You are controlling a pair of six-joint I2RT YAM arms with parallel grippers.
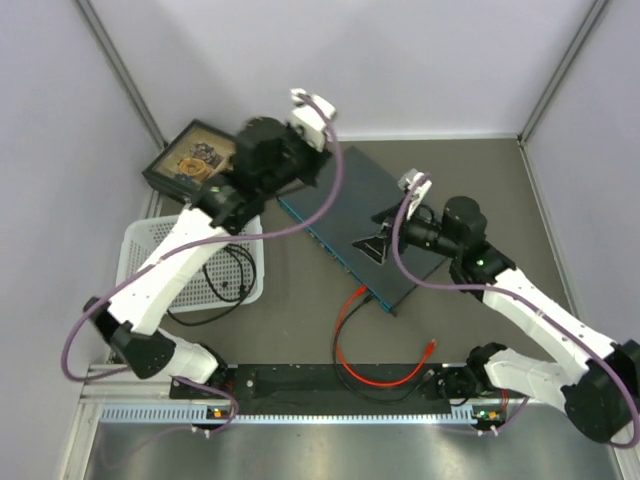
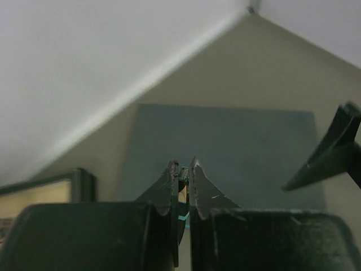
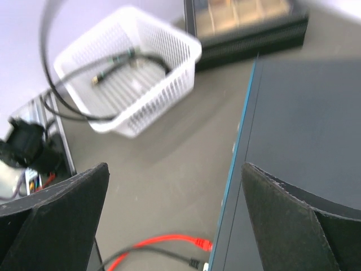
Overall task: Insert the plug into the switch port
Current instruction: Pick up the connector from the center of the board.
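The switch [image 1: 365, 200] lay flat near the table's middle, a broad dark blue-grey box set askew, its long axis running from 10 o'clock to 4 o'clock in the top view. Its thin teal-blue edge [image 3: 240, 152] faced 7 o'clock. The red cable [image 1: 345, 345] looped on the table at 6 o'clock of it. One red plug [image 3: 200, 244] lay just beside that edge near its 4 o'clock end; whether it was seated could not be told.

Left fingers [image 2: 166, 191] pressed together; right fingers [image 3: 289, 217] spread wide.
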